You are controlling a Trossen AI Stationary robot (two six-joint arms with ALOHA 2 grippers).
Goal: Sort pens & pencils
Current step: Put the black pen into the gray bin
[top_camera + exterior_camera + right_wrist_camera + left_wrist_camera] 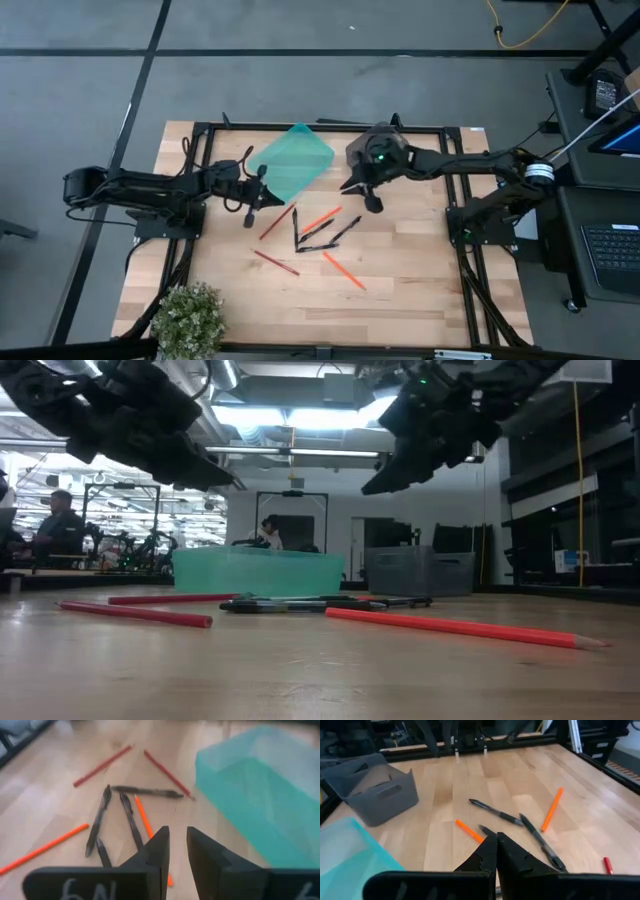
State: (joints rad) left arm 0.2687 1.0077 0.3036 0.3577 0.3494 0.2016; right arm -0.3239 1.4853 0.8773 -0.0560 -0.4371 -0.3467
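The wooden table point(420, 290) carries a teal bin point(292, 160) and a grey bin point(377, 790). My right claw point(175, 842) hangs empty, fingers slightly apart, over the pens point(132, 820) and pencils point(102, 766) scattered mid-table; my left claw point(496, 851) waits pressed shut beside them. They look light, stiff and prone to roll, so I'd pinch one mid-shaft. Pens black, pencils orange or red.

Bright overhead ceiling lights point(290, 415); right wrist view blurred.

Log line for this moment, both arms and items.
left gripper shut, hovering | right gripper open, empty | pens, pencils on table
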